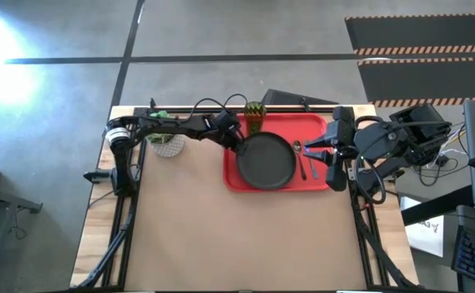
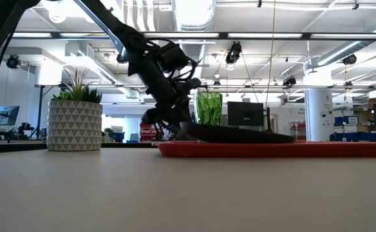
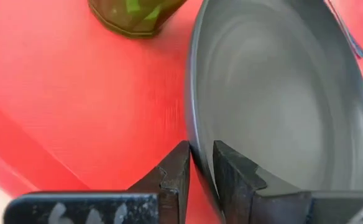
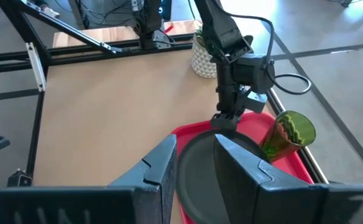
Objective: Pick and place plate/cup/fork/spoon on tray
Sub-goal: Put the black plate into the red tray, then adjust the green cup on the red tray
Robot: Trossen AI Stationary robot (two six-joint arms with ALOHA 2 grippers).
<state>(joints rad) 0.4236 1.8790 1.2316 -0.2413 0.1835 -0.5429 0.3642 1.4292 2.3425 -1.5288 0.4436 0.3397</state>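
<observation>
Left jaws [image 3: 199,171] pinch the plate [image 1: 266,159] rim between them, tilting it onto the tray [image 1: 315,124] (cup [image 1: 255,117] just beyond); right jaws [image 4: 194,163] spread, waiting.

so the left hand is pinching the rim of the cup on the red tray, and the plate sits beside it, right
Not quite. The left hand is pinching the rim of the plate, not the cup. The left wrist view shows its fingers either side of the dark plate's edge, while the green cup stands apart, untouched, on the red tray. The rest holds: plate and cup sit side by side on the tray.
</observation>
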